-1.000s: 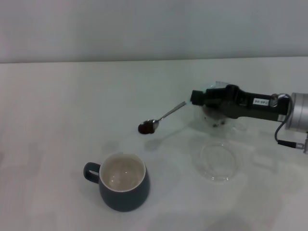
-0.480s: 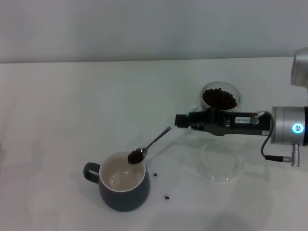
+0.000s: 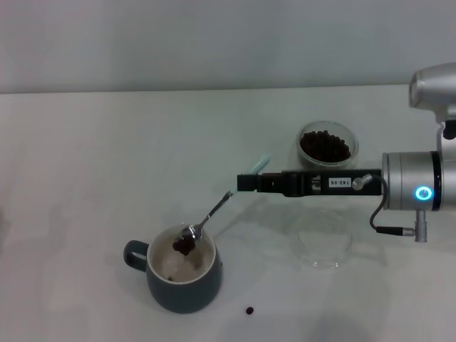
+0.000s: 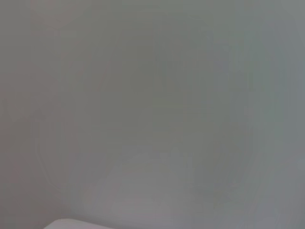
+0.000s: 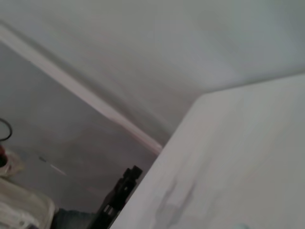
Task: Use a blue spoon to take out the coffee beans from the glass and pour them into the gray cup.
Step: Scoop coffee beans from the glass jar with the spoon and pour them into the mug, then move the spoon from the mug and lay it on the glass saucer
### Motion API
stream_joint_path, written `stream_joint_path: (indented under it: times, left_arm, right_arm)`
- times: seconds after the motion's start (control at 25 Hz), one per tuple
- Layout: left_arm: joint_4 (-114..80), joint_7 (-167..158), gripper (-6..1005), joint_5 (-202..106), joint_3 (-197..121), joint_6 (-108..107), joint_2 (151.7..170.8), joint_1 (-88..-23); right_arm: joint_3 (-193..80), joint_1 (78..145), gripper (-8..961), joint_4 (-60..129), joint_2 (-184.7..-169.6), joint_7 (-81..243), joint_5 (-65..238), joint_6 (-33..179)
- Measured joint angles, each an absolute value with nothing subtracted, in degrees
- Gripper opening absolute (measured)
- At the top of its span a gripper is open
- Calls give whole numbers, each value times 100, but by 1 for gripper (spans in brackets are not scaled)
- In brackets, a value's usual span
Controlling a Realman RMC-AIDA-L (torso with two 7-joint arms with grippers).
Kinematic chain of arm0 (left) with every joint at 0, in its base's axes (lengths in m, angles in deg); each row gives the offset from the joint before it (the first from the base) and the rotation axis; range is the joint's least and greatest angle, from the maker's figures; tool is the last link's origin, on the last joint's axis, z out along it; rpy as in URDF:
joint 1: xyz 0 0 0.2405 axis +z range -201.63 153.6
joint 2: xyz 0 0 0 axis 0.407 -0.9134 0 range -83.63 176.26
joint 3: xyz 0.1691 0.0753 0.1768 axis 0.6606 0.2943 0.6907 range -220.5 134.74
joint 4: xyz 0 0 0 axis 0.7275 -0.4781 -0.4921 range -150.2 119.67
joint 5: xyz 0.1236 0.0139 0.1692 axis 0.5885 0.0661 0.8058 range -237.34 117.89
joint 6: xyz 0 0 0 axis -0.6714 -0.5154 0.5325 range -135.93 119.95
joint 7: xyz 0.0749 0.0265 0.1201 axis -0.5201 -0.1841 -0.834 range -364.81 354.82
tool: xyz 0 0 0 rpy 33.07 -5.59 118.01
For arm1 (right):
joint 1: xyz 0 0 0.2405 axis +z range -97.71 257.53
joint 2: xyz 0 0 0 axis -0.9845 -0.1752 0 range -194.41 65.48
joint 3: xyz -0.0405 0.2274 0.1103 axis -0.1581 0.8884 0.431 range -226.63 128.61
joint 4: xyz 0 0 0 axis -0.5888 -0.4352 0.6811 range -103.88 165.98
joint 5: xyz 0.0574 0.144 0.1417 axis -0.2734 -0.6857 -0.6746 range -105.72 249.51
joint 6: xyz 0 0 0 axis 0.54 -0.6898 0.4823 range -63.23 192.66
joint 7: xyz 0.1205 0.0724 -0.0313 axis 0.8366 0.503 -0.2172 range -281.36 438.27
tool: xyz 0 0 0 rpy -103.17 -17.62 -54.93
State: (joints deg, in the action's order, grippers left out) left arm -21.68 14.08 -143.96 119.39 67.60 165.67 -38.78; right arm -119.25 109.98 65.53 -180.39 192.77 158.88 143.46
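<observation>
right arm point(image 3: 420, 191): silver cylinder, blue light, black cable, labelled black tool point(image 3: 246, 183).

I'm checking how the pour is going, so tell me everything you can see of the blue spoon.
The blue spoon is a small teaspoon with a shiny metal bowl and stem and a pale blue handle. The right gripper holds it by the handle, whose end pokes out behind. It slants down toward the gray cup, its bowl just over the cream inside, with coffee beans at its tip.

gray cup point(image 3: 184, 278) front left, glass point(image 3: 327, 146) behind right, saucer point(image 3: 325, 241) between
</observation>
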Motion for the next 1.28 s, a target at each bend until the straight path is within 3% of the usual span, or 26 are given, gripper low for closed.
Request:
stream_joint_path:
  times: [0.84, 0.92, 1.16, 1.28]
  left_arm:
    - [-2166, 1396, 861, -14421, 11928, 6760, 16564, -3868]
    - [-2168, 1394, 861, -14421, 11928, 6760, 16564, -3862]
    - [-2169, 1399, 861, -14419, 11928, 6760, 16568, -3861]
    - [-2169, 1406, 862, -14418, 11928, 6760, 16567, -3869]
  right_arm:
    - [-11025, 9998, 134, 6856, -17916, 17019, 15162, 14753]
    - [-10681, 9893, 133, 6672, -17846, 17018, 15177, 14793]
    - [-10475, 9736, 146, 5958, -17379, 16998, 15241, 14739]
    - [-10474, 9711, 156, 5786, -17304, 16965, 15350, 14660]
